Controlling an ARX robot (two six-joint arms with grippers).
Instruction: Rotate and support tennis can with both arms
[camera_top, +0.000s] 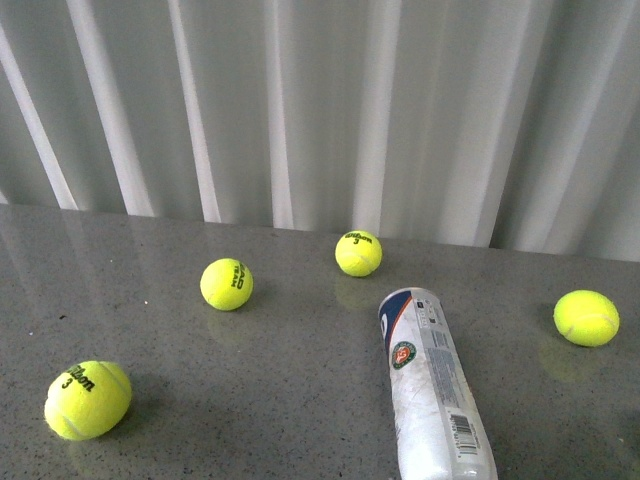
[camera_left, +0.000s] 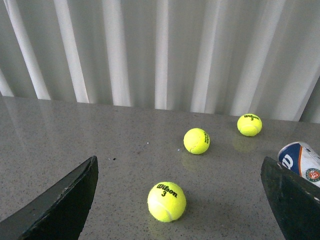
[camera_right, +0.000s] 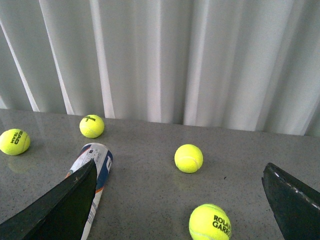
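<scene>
The tennis can (camera_top: 435, 385) lies on its side on the grey table (camera_top: 300, 420), at about 5 o'clock from the middle of my front view. Its long axis runs nearly straight away from me. The far end, with the navy band, points to about 11 o'clock. The near end, by the barcode, points to 5 o'clock and reaches the edge of the view. The white label wraps the wall, so I cannot tell whether anything is inside.

Yellow balls lie loose on the table, none touching the can. The Wilson 3 ball (camera_top: 88, 400) sits at 8 o'clock, nearest me. A second ball (camera_top: 226, 284) is between 8 and 9 o'clock. A third ball (camera_top: 358, 253) lies near 12 o'clock, just past the can's far end. A fourth ball (camera_top: 586, 318) is at 3 o'clock, well apart from the can. My right wrist camera also shows a Roland Garros ball (camera_right: 210, 222) close to that arm.

My left pincer (camera_left: 178, 160) is spread wide and holds nothing. The can's far end shows just beside one of its fingers (camera_left: 295, 200). My right pincer (camera_right: 180, 164) is also spread wide and empty. One of its fingers (camera_right: 60, 207) overlaps the can in that view, and I cannot tell whether they touch. A white pleated curtain (camera_top: 300, 100) hangs behind the table.
</scene>
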